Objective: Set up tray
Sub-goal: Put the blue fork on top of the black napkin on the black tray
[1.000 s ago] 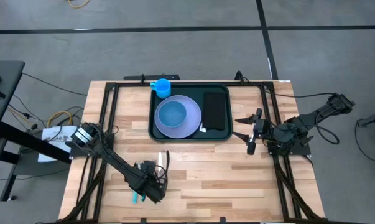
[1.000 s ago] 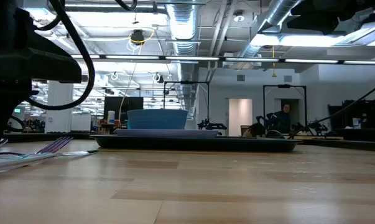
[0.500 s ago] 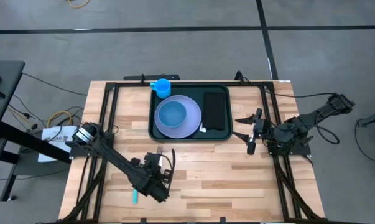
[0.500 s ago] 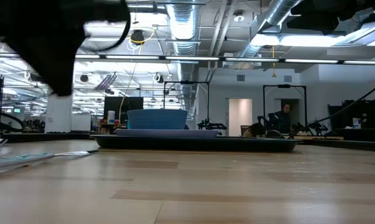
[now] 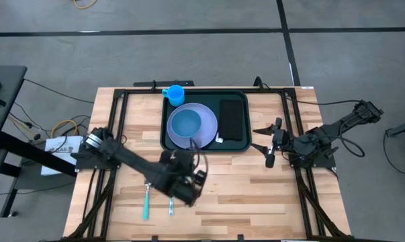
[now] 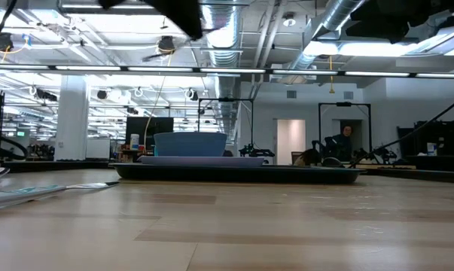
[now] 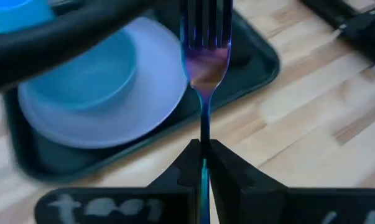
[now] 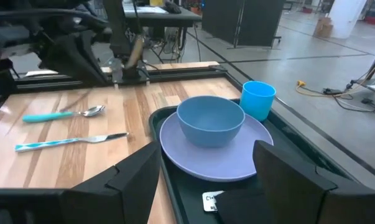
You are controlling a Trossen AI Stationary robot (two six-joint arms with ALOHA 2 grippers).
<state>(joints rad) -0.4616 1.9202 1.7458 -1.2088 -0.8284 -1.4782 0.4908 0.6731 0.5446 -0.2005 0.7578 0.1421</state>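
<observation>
The dark green tray (image 5: 256, 144) sits at the table's far middle. On it are a lavender plate (image 5: 207, 133) with a blue bowl (image 5: 185, 123), a blue cup (image 5: 174, 93) and a black napkin (image 5: 232, 119). My left gripper (image 5: 191, 161) hovers just near of the tray, shut on a fork (image 7: 204, 62) with iridescent tines that point toward the plate (image 7: 143, 106). My right gripper (image 5: 269, 143) waits open, right of the tray. In the low view the tray (image 6: 238, 173) and bowl (image 6: 190, 143) show; the left arm (image 6: 181, 11) is up high. My left gripper pinches the fork between its two fingers at the thin neck (image 7: 203, 134) below the tines; the teal handle shows between the fingers. The fingers lie along the fork, coming from the table's near side. The fork is lifted clear, tines (image 7: 206, 18) pointing out over the tray's near rim.
A teal-handled spoon (image 5: 146, 202) and a knife (image 5: 170, 205) lie on the near left of the table, also seen as spoon (image 8: 63, 114) and knife (image 8: 69, 143) in the right wrist view. Bare wood lies near and right of the tray.
My left gripper has risen from the table's near left and moved right and toward the far edge, up to the tray, carrying the fork lifted clear. It has climbed almost out of the low view. The spoon and knife stay on the table.
</observation>
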